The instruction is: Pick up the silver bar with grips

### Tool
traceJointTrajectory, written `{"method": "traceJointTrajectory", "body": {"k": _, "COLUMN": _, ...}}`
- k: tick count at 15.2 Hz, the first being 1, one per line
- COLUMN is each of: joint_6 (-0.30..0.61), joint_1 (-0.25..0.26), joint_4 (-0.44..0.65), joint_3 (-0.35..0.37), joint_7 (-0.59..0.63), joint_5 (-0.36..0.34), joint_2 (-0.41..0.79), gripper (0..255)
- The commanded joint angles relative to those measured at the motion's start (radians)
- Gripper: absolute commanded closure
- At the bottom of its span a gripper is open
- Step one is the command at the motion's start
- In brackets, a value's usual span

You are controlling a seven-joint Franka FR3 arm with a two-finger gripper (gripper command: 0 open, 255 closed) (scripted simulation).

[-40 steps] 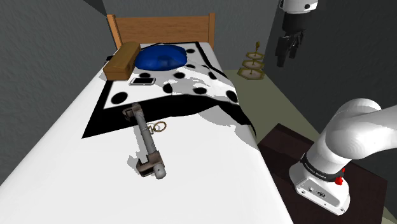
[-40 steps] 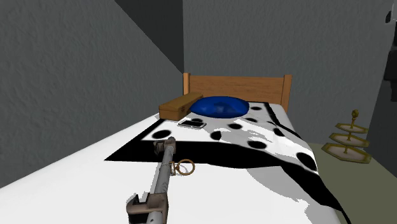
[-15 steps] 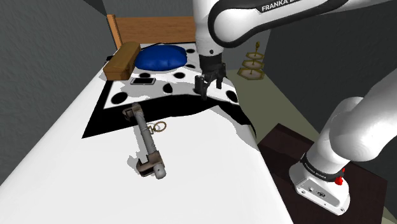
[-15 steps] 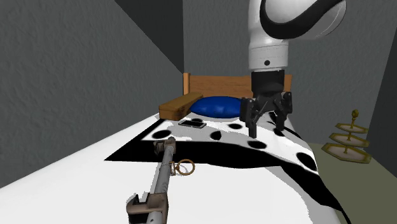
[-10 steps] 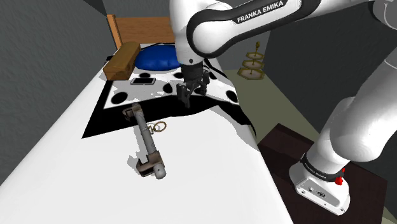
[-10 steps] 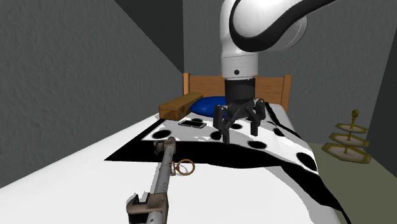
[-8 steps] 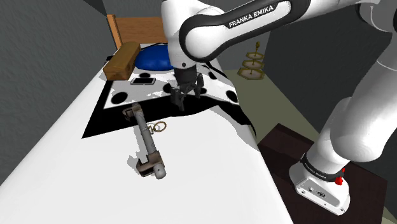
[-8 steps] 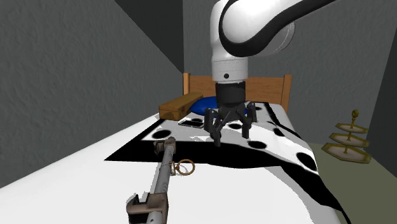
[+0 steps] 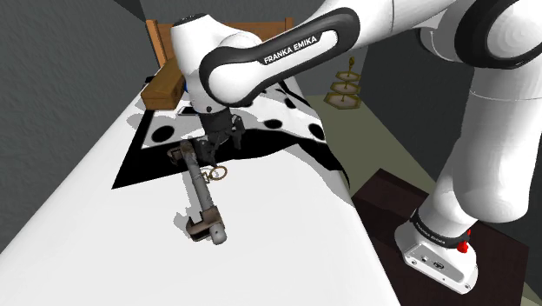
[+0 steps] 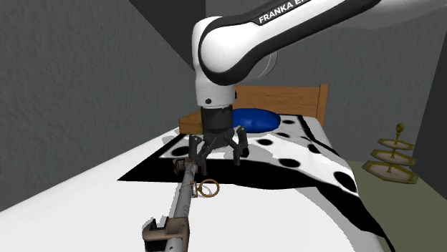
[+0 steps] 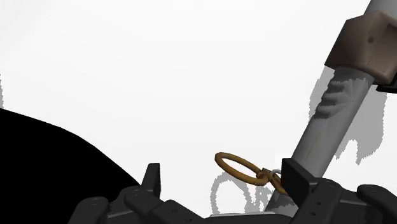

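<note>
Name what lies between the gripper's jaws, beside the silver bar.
In the wrist view, linked brass rings lie on the white sheet between the open jaws of the gripper, right beside the silver bar.

There is one bed, with one wooden headboard [image 10: 286,97] and one black-and-white spotted blanket [image 9: 295,122]. On it lie one grey bar [image 9: 201,193] with two brown end pieces, one short chain of brass-coloured rings [image 11: 236,165] made of one large ring and a few smaller links too small to count, one blue cushion [image 10: 258,118] and one long brown block [image 9: 156,91]. Beside the bed stands one gold-coloured tiered stand [image 9: 345,87] with three tiers. One white arm [image 9: 486,130] rises from one dark box [image 9: 391,196], and it carries one black gripper [image 10: 218,157] with two fingers.
</note>
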Motion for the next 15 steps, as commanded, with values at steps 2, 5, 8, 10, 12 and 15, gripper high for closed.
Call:
{"method": "traceJointTrajectory", "body": {"k": 2, "joint_6": -0.024, "joint_1": 0.051, "joint_4": 0.139, "joint_3": 0.002, "joint_7": 0.039, "joint_5": -0.047, "joint_2": 0.122, "gripper": 0}}
{"method": "traceJointTrajectory", "body": {"k": 5, "joint_6": -0.059, "joint_1": 0.109, "joint_4": 0.297, "joint_3": -0.003, "joint_7": 0.063, "joint_5": -0.088, "joint_2": 0.248, "gripper": 0}}
{"method": "traceJointTrajectory", "body": {"k": 8, "joint_6": -0.067, "joint_1": 0.137, "joint_4": 0.364, "joint_3": -0.009, "joint_7": 0.071, "joint_5": -0.105, "joint_2": 0.308, "gripper": 0}}
{"method": "traceJointTrajectory", "body": {"k": 10, "joint_6": -0.044, "joint_1": 0.136, "joint_4": 0.346, "joint_3": -0.011, "joint_7": 0.074, "joint_5": -0.108, "joint_2": 0.314, "gripper": 0}}
{"method": "traceJointTrajectory", "body": {"k": 12, "joint_6": -0.021, "joint_1": 0.135, "joint_4": 0.33, "joint_3": -0.012, "joint_7": 0.077, "joint_5": -0.111, "joint_2": 0.32, "gripper": 0}}
{"method": "traceJointTrajectory", "body": {"k": 15, "joint_6": 0.008, "joint_1": 0.134, "joint_4": 0.31, "joint_3": -0.015, "joint_7": 0.08, "joint_5": -0.115, "joint_2": 0.33, "gripper": 0}}
